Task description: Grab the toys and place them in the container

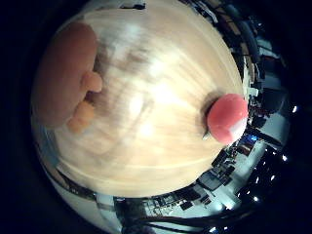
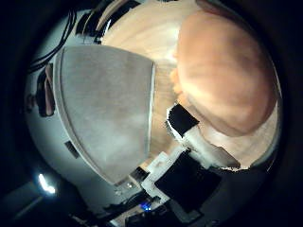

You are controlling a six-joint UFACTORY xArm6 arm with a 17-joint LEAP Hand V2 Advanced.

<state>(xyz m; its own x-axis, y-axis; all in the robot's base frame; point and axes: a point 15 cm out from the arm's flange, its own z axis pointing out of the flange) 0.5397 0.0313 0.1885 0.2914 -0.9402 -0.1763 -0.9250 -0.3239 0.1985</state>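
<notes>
**A:** So we're looking out from the palm here. The orange plush toy (image 2: 227,75) fills a big chunk of the thumb-side view, so it's right up close to the palm. One white-and-black finger (image 2: 194,137) of the hand (image 2: 189,165) reaches up against its underside, looks like touching.

**B:** Agreed, but can we call that a grip? We only see that one finger and a bit of the body. We can't tell if the rest is curled or spread.

**A:** Yeah, fair. Other stuff: the grey container (image 2: 104,109) sits just beside the toy on the wooden table (image 1: 161,146), and there's a red ball (image 1: 227,118) well apart from the toy, near the table's edge.

**B:** Any writing? We can't spot any readable labels. And the toy is cut off in both views, so its shape is hard to make out, just a couple of little nubs (image 1: 90,83) sticking out.
</notes>
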